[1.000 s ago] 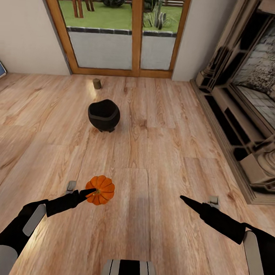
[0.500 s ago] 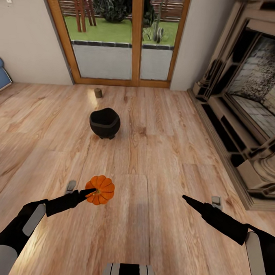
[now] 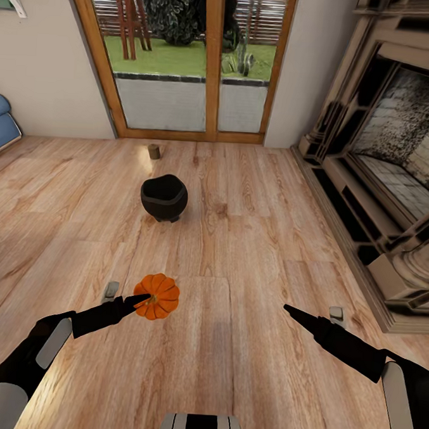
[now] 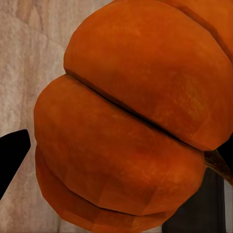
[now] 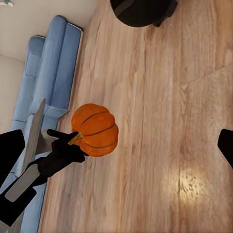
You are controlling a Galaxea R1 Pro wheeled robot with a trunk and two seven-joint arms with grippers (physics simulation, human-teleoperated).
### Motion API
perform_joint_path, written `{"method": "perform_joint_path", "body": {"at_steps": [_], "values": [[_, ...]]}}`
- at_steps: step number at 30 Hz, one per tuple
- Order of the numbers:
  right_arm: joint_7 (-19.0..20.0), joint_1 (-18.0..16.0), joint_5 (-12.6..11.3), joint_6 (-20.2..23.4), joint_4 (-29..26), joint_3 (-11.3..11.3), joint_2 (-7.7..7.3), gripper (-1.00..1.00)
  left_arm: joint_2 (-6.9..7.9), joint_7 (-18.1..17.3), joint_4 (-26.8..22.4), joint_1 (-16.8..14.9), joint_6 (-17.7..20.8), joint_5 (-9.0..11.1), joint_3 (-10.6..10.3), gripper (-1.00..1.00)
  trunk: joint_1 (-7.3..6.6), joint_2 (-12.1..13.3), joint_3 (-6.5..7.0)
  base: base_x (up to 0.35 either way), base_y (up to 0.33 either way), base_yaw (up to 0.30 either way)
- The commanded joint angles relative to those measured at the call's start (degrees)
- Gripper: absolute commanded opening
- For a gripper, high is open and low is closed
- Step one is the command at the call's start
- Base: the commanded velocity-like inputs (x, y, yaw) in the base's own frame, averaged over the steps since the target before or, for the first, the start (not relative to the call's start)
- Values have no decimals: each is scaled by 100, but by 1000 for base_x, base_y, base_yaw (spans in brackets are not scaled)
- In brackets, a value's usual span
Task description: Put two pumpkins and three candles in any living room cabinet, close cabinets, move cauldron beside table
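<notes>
Early days on this one, judging by the room. Left gripper (image 3: 144,297) clamped on one pumpkin (image 3: 157,296), carried out front above the wood floor (image 3: 251,229), stem end toward the fingers (clear enough from the right wrist camera, pumpkin (image 5: 95,129) pinched at the tip of the black arm). Right gripper (image 3: 288,310) holding nothing, tips wide apart from the right wrist camera. Cauldron (image 3: 164,197) sitting on the floor ahead, well apart from any table, so not placed yet. One candle (image 3: 153,151) standing near the glass doors (image 3: 192,61), not collected. Fireplace (image 3: 383,155) off to the right, blue sofa (image 5: 51,82) to the left. Second pumpkin, remaining candles, cabinet: nothing to report. Pretty much everything left to do.
</notes>
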Motion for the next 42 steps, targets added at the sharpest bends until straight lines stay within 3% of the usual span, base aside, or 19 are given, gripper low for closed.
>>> {"method": "perform_joint_path", "body": {"at_steps": [1, 12, 29, 42], "values": [[33, -4, 20, 19, 0, -4, 1, 100, -1, -8, -2, 0, 35, 23, 5, -100, -1, -1, -4, 11, 0, 0], [33, -4, 12, 19, -4, -1, 3, 100, -20, 4, -150, 3, 35, 16, -1, -100, -1, -1, -4, -42, 0, 0], [33, -4, 1, 19, -8, -1, 1, 100, -30, 11, -252, 5, 30, 16, -19, -100, -1, -1, -4, -302, 0, 0], [41, -4, -18, 11, -9, -2, 1, 100, -33, 7, -269, 11, 31, 16, -18, -100, -1, -1, -4, -34, 0, 0]]}}
